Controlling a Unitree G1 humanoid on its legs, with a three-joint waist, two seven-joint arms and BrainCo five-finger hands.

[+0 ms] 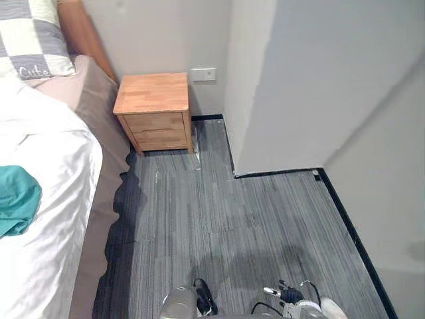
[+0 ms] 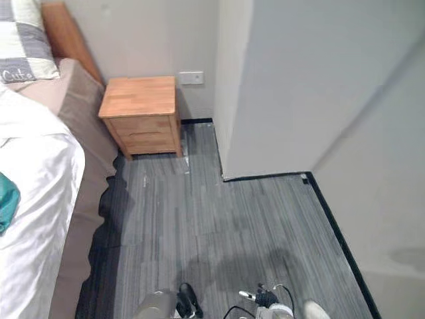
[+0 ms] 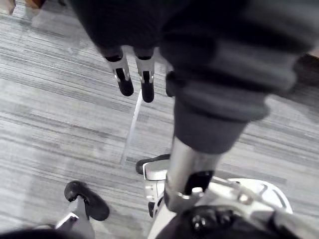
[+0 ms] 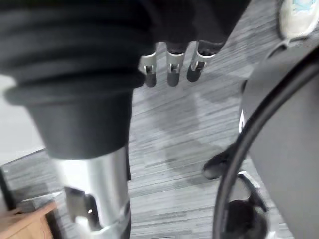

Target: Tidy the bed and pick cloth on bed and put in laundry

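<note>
Teal cloth: lies crumpled on the white duvet of the bed, at the left edge of the left eye view. It is well apart from the nightstand, on the side of it nearer the robot. No hand touches it.

Duvet: smooth and slightly glossy, with soft folds. It hangs over the bed's side that faces the floor. Its upper edge stops short of the nightstand, leaving a taupe sheet bare between them.

Checked pillow: grey and cream squares, at the head of the bed, beyond the duvet and level with the nightstand's back. A brown headboard rises behind it, running down toward the nightstand's top.

Nightstand: light wood, two drawer fronts, standing against the wall and just beside the bed. A white wall socket sits on the wall just above its far right corner.

Floor: grey striped carpet, spreading from the nightstand's foot toward the robot. A white wall corner juts out to the right of the nightstand, with black skirting along its base.

Left hand: fingers straight and loose, hanging over the carpet, grasping nothing.

Right hand: fingers likewise relaxed and unclenched above the carpet, grasping nothing.
</note>
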